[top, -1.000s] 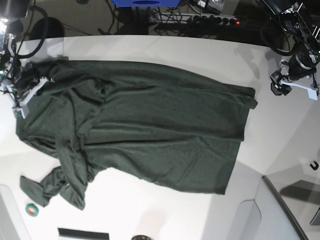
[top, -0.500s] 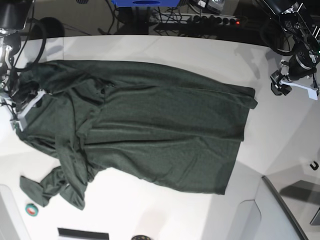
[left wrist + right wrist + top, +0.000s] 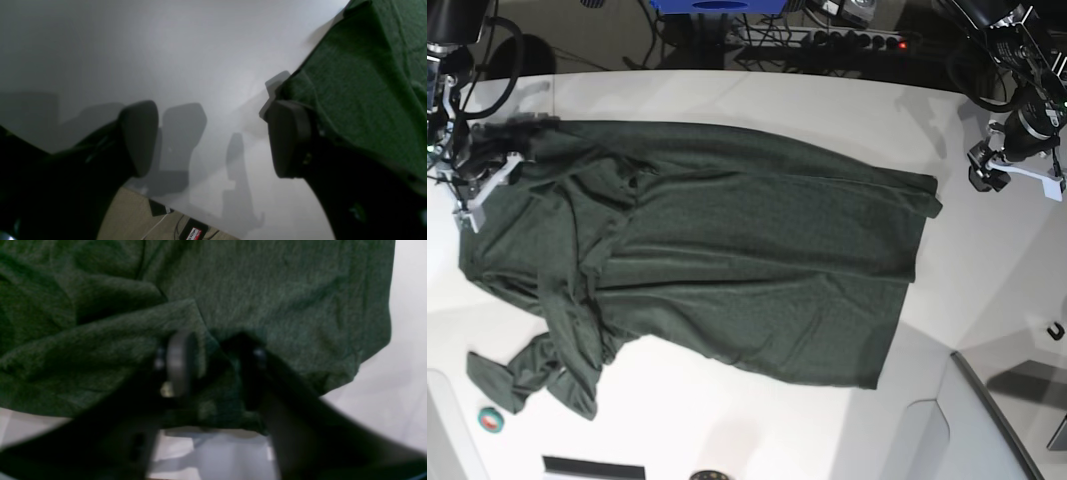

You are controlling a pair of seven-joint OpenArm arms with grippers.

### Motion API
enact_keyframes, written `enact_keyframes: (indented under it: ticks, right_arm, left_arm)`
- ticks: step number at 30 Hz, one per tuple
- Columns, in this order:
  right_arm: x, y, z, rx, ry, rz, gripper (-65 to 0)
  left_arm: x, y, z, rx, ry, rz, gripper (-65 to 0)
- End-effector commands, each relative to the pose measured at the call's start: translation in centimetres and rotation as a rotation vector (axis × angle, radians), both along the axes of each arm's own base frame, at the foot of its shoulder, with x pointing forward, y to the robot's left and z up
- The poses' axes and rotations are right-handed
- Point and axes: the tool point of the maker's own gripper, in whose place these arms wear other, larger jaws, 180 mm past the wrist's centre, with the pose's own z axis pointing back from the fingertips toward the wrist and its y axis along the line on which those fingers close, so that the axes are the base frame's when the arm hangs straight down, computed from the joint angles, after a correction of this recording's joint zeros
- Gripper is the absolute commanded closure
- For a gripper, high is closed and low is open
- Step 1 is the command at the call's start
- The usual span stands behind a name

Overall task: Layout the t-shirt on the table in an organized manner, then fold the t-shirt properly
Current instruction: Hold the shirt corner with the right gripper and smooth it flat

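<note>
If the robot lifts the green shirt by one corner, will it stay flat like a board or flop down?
Probably flop. The t-shirt already lies in soft wrinkles, and one sleeve is bunched and twisted, so it looks limp. Lifted by a corner, the rest would likely hang and drag across the table. It looks light and unlikely to break.

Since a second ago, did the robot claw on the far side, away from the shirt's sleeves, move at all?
No. The left gripper hangs at the same spot beside the white table's curved edge.
</note>
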Motion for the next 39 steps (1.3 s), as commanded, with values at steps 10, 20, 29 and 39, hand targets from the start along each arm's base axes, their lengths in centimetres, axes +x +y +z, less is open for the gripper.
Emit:
enact_keyframes:
  ticks: [10, 20, 29, 39]
  right_arm:
    - [1.4, -0.9, 1.4, -0.023, -0.049, 0.007, -0.3]
    - [3.6, -0.9, 2.9, -0.029, -0.099, 0.013, -0.3]
    - [5.1, -0.9, 3.6, -0.026, -0.127, 0.011, -0.3]
    - [6.5, -0.1, 4.3, -0.019, -0.153, 0.031, -0.3]
  left_arm:
    - [0.7, 0.9, 1.2, 0.028, -0.035, 0.000, -49.5]
    - [0.7, 0.9, 1.2, 0.028, -0.035, 0.000, -49.5]
    - [0.7, 0.9, 1.2, 0.028, -0.035, 0.000, -49.5]
    - [0.7, 0.9, 1.2, 0.028, -0.035, 0.000, -49.5]
